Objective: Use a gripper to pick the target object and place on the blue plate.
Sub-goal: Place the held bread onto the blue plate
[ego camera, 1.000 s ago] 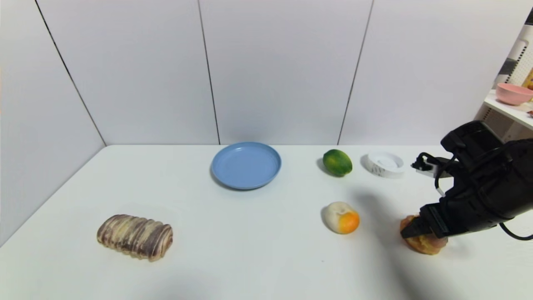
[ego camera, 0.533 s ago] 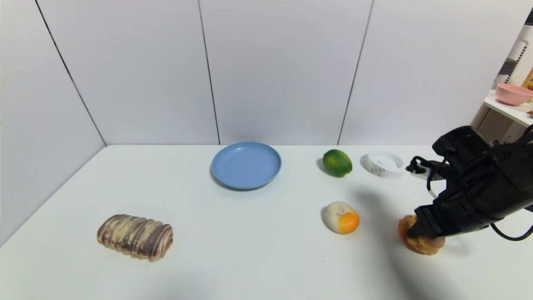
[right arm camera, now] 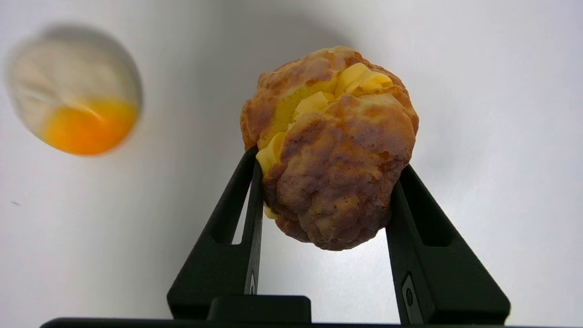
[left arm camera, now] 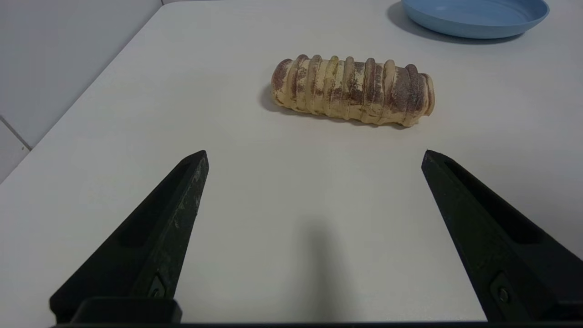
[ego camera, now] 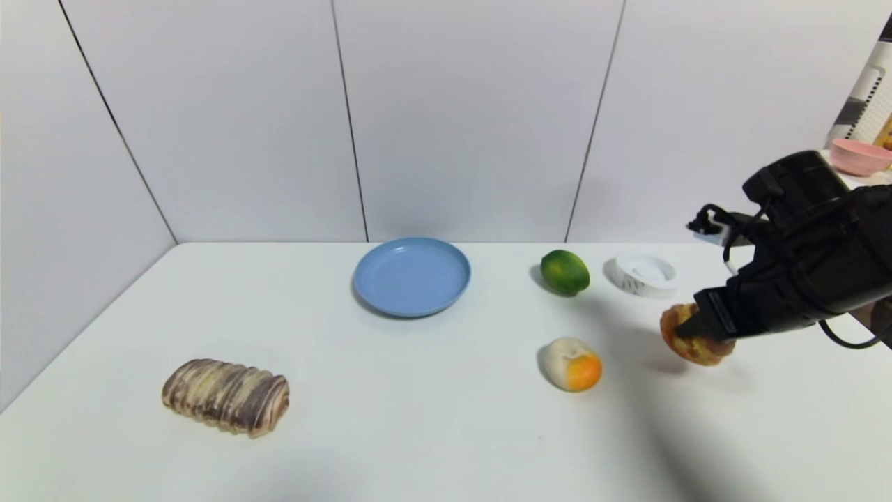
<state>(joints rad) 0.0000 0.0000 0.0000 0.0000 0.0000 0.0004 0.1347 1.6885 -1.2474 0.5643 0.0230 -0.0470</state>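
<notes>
- Bench (ego camera: 418, 418): white, carries all items but the bun.
- Right tool (ego camera: 686, 333): above the bench's right side, clenched on the bun.
- Left tool (left arm camera: 314, 157): fingers spread wide, nothing held, near the loaf (left arm camera: 353, 89).
- Blue plate (ego camera: 412, 276): far centre, bare.
- Bun (ego camera: 697, 341): lifted clear of the bench, well apart from the plate.

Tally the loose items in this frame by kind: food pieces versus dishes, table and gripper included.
Food: 4 – cream puff held by right gripper, white-and-orange ball, green fruit, striped loaf.
Dishes: 2 – blue plate, white dish.
Total: 6
</notes>
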